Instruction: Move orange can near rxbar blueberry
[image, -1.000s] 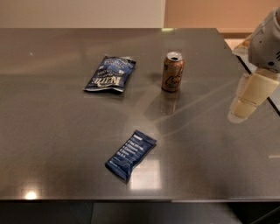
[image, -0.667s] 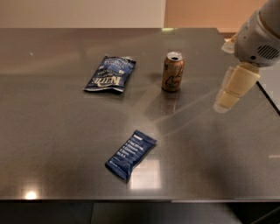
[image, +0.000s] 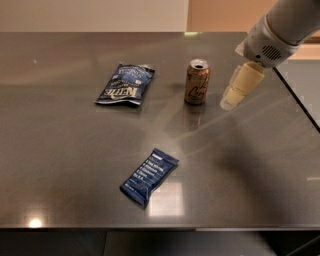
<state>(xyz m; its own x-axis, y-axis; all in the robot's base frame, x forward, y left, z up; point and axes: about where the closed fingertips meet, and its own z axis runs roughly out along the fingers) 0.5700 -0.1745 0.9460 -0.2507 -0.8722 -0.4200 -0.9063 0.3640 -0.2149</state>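
The orange can (image: 197, 82) stands upright on the grey table, right of the middle and toward the back. The rxbar blueberry (image: 149, 176) lies flat near the front edge, tilted diagonally, well in front of the can. My gripper (image: 231, 100) hangs from the white arm at the upper right, its cream fingertips just to the right of the can and apart from it. It holds nothing.
A crinkled blue chip bag (image: 125, 84) lies to the left of the can. The table's right edge (image: 297, 97) runs diagonally just beyond my arm. The table's front edge (image: 160, 228) is close in front of the bar.
My arm and gripper have moved left across the table, from near the right edge to just beside the can. The can, bar and bag have not moved.
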